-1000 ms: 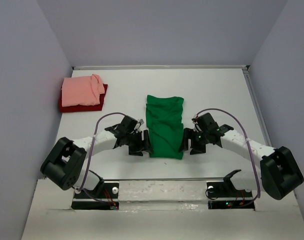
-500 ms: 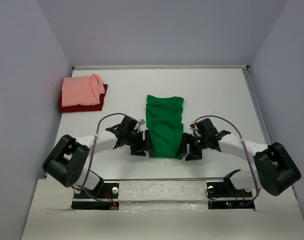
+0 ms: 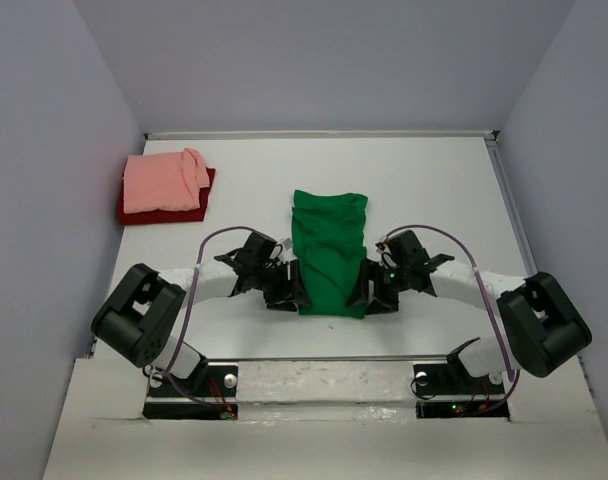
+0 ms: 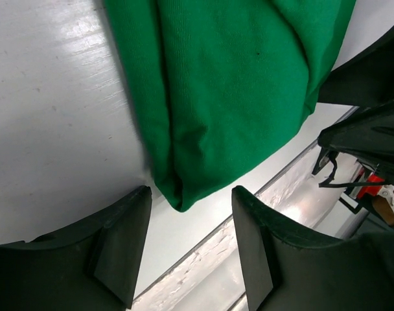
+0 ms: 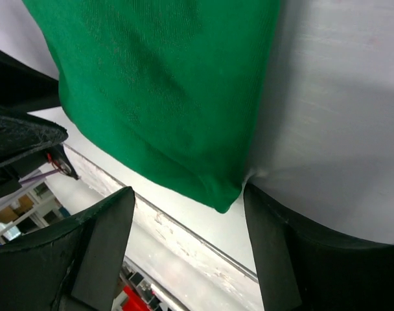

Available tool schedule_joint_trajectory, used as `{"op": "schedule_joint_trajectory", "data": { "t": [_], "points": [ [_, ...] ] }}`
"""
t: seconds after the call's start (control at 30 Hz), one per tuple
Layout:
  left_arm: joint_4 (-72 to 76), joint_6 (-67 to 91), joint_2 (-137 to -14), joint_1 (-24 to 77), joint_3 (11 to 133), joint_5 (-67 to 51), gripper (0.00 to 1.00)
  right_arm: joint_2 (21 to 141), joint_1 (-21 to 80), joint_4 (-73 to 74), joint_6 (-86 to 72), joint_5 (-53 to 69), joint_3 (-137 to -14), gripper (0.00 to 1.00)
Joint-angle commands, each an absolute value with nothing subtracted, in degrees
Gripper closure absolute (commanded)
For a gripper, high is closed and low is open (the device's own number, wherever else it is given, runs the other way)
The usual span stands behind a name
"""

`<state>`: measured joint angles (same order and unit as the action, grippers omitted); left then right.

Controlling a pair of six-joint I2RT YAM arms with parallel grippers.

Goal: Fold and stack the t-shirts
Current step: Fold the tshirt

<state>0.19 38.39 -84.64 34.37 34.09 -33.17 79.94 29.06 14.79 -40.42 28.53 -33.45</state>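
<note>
Jaws, left and right, gape wide at near corners of the soft, oblong-folded green t-shirt.

This is a robotics lab test cell, not a lived-in room. A flat white table is boxed in on three sides by bare pale lilac-grey wall panels. Two black-and-white jointed robot arms, the left arm and the right arm, are bolted to a white metal base rail at the near edge, with thin purple cables looping along them. The only goods laid out are plain cloth props: a bright green t-shirt, and a salmon pink t-shirt on a dark red t-shirt.
</note>
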Motion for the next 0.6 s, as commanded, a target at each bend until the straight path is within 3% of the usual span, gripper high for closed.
{"op": "schedule_joint_trajectory", "data": {
  "t": [0.0,0.57],
  "points": [
    [-0.4,37.5,-85.3,34.1,33.3,-33.6,0.37,79.5,29.1,18.1,-39.7,18.6,-34.8,0.27],
    [1.1,37.5,-85.9,33.7,33.3,-33.9,0.57,84.5,29.6,18.3,-40.8,16.7,-36.4,0.28]
  ]
}}
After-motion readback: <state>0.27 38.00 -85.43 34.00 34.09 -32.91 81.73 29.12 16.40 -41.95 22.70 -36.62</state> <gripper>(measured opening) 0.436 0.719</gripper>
